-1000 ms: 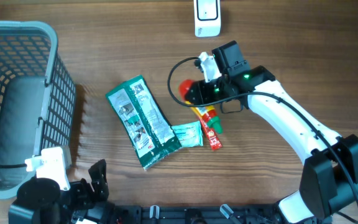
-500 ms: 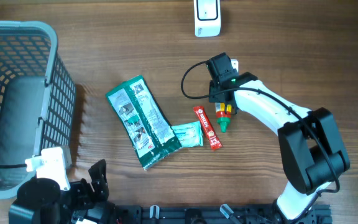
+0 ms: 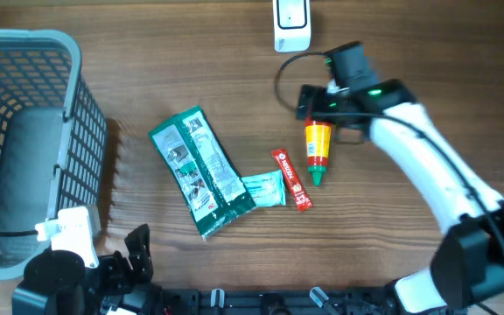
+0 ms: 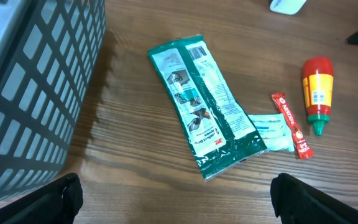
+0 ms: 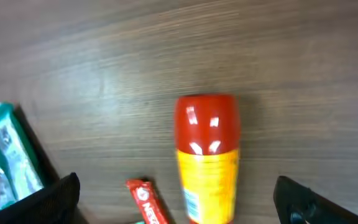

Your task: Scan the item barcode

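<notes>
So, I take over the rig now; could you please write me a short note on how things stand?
Left hand: open, empty.
Right hand: open, empty, over the sauce bottle, which lies flat, short of the scanner.
Green packet, small sachet and red stick lie together to the bottle's left.
Done: cannot tell whether anything is scanned.
Left: pick an item, show its barcode to the scanner.

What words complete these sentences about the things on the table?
The bottle lies on its side, and its cap is ___.
The basket stands on the ___ side of the overhead view.
The white scanner lies at the ___ edge of that view.
The red sachet lies between the small packet and the ___.
Missing words: green; left; top; bottle.
</notes>
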{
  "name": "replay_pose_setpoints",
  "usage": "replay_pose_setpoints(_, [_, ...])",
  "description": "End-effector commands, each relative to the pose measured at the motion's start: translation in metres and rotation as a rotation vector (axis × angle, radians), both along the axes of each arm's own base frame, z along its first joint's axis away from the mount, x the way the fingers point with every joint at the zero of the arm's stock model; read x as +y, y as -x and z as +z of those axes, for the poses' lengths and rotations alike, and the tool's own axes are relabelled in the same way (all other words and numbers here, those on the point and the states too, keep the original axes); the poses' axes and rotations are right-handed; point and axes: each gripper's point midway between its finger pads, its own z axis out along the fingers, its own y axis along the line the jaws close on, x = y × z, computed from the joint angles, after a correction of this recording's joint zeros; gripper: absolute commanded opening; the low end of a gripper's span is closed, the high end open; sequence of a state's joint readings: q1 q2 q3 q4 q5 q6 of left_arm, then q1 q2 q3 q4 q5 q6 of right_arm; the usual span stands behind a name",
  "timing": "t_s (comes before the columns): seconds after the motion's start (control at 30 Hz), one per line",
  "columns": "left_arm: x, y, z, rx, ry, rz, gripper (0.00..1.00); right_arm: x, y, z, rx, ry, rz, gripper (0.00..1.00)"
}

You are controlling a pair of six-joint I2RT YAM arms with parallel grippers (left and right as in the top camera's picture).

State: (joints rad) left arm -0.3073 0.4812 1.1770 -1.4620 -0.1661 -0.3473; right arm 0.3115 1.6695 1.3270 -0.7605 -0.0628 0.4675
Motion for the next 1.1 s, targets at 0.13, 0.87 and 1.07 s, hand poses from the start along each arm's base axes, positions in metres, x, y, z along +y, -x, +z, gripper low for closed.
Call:
replay_pose_setpoints(0.13, [0.0, -0.001, 0.0, 0.002, 0.007, 0.009, 1.0, -0.046, -0.007, -0.052, 0.112, -0.192, -0.013, 1.0])
replay_pose_setpoints(0.87, [0.0, -0.001, 0.0, 0.002, 0.007, 0.009, 1.0, 0.013, 0.011, -0.137, 0.263, -0.419, 0.32, 0.45])
replay_pose_setpoints(1.07, [0.0, -0.001, 0.0, 0.002, 0.007, 0.009, 1.0, 0.041, 0.039, -0.049, 0.262, -0.642, 0.463, 0.39])
